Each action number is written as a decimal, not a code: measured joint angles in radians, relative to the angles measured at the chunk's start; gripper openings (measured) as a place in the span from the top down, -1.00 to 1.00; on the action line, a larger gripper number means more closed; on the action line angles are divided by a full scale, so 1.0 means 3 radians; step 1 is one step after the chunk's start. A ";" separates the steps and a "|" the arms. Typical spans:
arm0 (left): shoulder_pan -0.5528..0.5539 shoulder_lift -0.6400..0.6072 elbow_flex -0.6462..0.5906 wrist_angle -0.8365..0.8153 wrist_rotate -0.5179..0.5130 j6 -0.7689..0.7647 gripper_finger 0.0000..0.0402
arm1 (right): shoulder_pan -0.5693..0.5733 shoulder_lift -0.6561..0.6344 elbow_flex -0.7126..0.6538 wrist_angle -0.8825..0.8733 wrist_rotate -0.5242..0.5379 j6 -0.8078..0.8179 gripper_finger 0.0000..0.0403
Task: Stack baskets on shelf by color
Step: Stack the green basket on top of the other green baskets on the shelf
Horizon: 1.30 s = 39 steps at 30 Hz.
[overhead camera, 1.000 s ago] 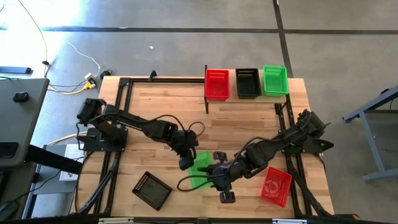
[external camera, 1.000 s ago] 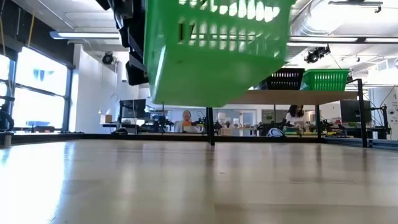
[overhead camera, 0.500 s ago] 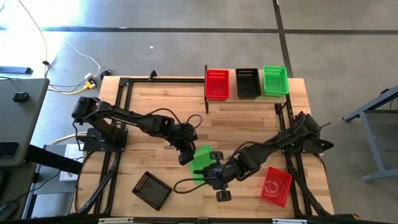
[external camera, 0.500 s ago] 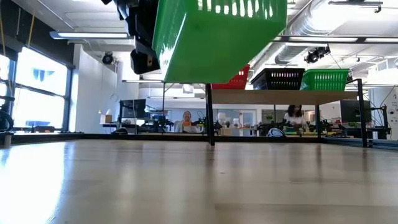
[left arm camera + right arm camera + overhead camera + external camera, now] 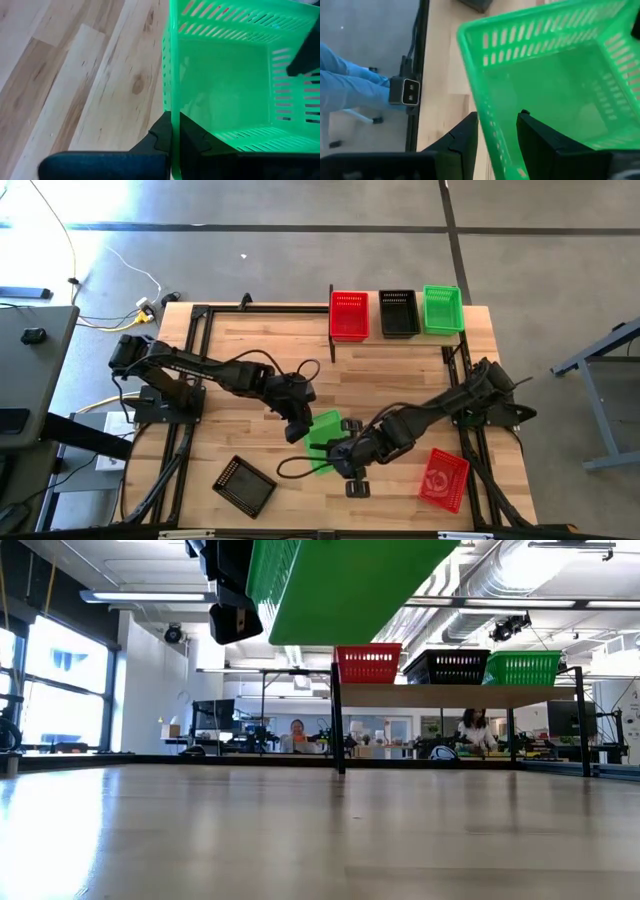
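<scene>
The green perforated plastic basket [image 5: 322, 435] hangs between both grippers, its wall pinched by the left gripper [image 5: 171, 134]'s closed jaws and straddled by the right gripper [image 5: 496, 125]'s parted jaws, with the light-wood shelf [image 5: 372, 338] well beyond.

Bright, even daylight; window glare left, tabletop foreground blurred.

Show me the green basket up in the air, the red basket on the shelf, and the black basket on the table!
Lifted green basket [image 5: 323, 428], high view, inside floor.
Red basket on shelf [image 5: 349, 316], high view, inside floor.
Black basket on table [image 5: 243, 483], high view, middle.
</scene>
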 joint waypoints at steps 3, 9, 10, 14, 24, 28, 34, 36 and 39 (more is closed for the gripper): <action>0.0001 -0.0001 0.0000 -0.0005 -0.0004 -0.0007 1.00 | -0.0028 0.0000 0.0000 -0.0071 -0.0003 0.0100 0.48; 0.0003 -0.0001 0.0000 -0.0002 -0.0025 -0.0012 1.00 | -0.0057 0.0000 0.0000 -0.0050 -0.0042 0.0093 0.93; 0.0004 -0.0001 0.0000 -0.0001 -0.0024 -0.0014 1.00 | -0.0056 0.0000 0.0000 -0.0041 -0.0039 0.0068 0.95; 0.0042 -0.0001 0.0000 -0.0001 -0.0006 -0.0023 0.99 | -0.0056 0.0000 0.0000 -0.0052 -0.0002 0.0125 0.94; 0.0142 0.0000 0.0000 0.0005 0.0039 -0.0036 0.66 | -0.0059 0.0000 0.0000 -0.0058 0.0071 0.0158 0.99; 0.0200 0.0001 0.0000 0.0006 0.0156 0.0000 0.47 | -0.0061 0.0000 0.0000 -0.0087 0.0071 0.0158 1.00; 0.0338 0.0005 0.0141 -0.0018 0.0455 0.0241 0.19 | -0.0081 -0.0001 0.0001 -0.0310 0.0060 0.0223 1.00; 0.0376 0.0005 0.0195 -0.0025 0.0453 0.0322 0.13 | -0.0084 -0.0003 0.0001 -0.0394 0.0063 0.0235 1.00; 0.0457 0.0005 0.0277 -0.0027 0.0465 0.0418 0.10 | -0.0084 -0.0005 0.0001 -0.0475 0.0069 0.0242 1.00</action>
